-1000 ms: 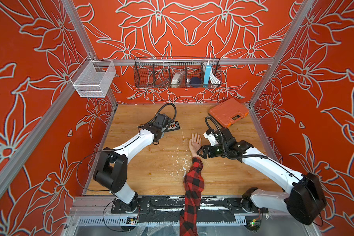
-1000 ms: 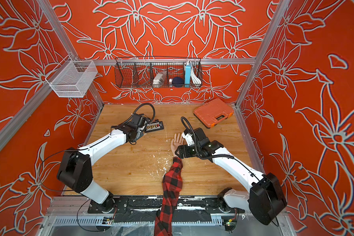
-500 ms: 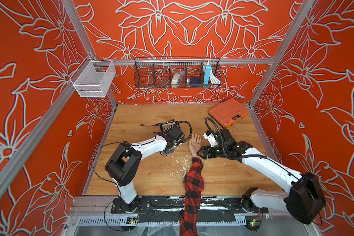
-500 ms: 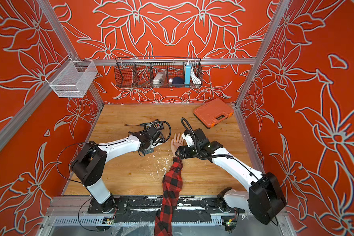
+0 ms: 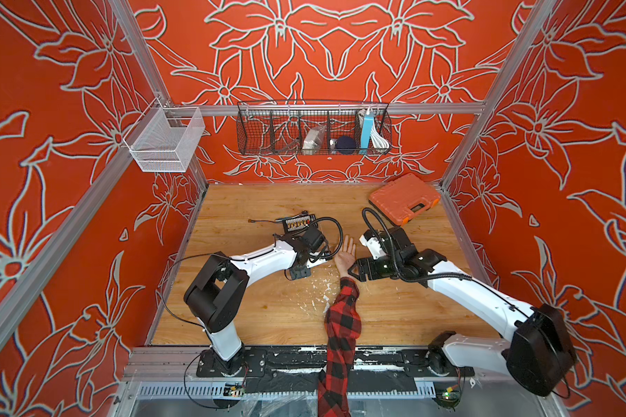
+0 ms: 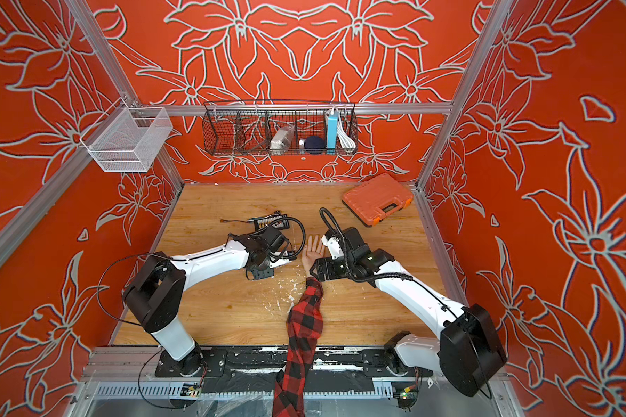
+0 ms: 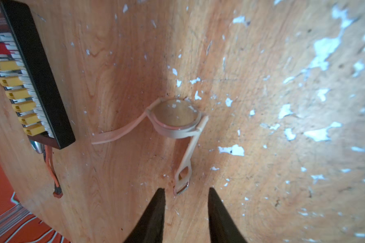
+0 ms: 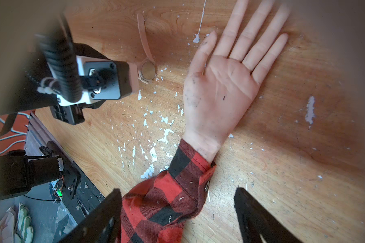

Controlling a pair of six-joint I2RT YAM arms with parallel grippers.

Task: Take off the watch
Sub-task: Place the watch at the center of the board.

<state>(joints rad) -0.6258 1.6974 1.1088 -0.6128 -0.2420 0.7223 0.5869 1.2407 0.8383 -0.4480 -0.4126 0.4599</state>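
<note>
The watch [image 7: 175, 117] lies on the surface [image 7: 282, 168] beside the hand [image 8: 221, 84], off the wrist. Your left jaws stand parted, seemingly clear of its buckle; lift straight up. Right jaws gape astride the sleeve [image 8: 167, 199].

Both top views are taken from high above the front edge, tilted down; the whole table [image 5: 268, 310] is covered from afar. Left wrist view is held close over the watch [image 7: 175, 117]. Right wrist view is set further back, over the sleeve [image 8: 167, 199]; the watch is shared by both wrist views.
</note>
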